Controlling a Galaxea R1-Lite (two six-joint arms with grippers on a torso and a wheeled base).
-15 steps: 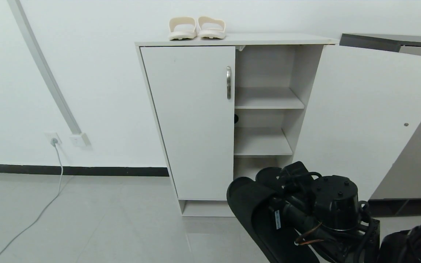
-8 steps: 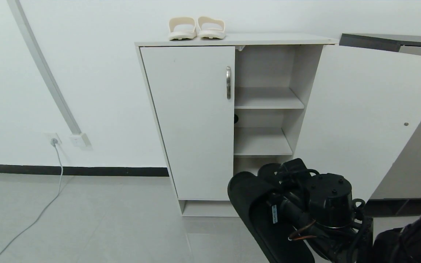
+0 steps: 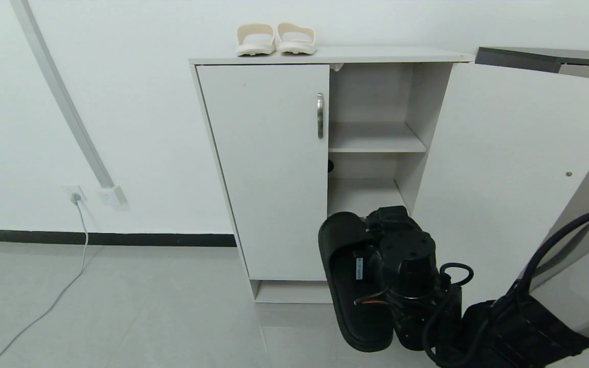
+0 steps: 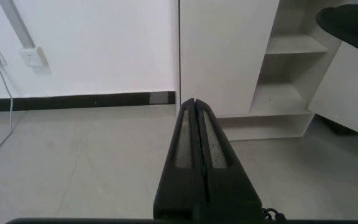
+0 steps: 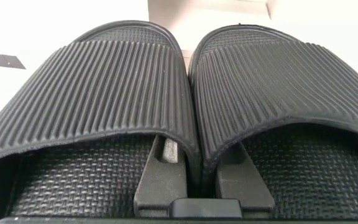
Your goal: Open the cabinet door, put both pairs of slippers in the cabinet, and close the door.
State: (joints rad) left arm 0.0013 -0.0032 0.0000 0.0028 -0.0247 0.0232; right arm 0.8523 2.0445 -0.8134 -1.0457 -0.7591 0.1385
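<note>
Right gripper clamps the black slippers, toes pointing lengthwise into the cabinet's open side. Left gripper jaws pressed together, empty.

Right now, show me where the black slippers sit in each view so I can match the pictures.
Head view: black slippers low, right of centre, before the cabinet's open shelves.
Left wrist view: probably the dark curved edge beside those shelves.
Right wrist view: both ribbed straps side by side, right pincer clamped between them.
Shared landmark: the open shelves, in head and left wrist views.
</note>
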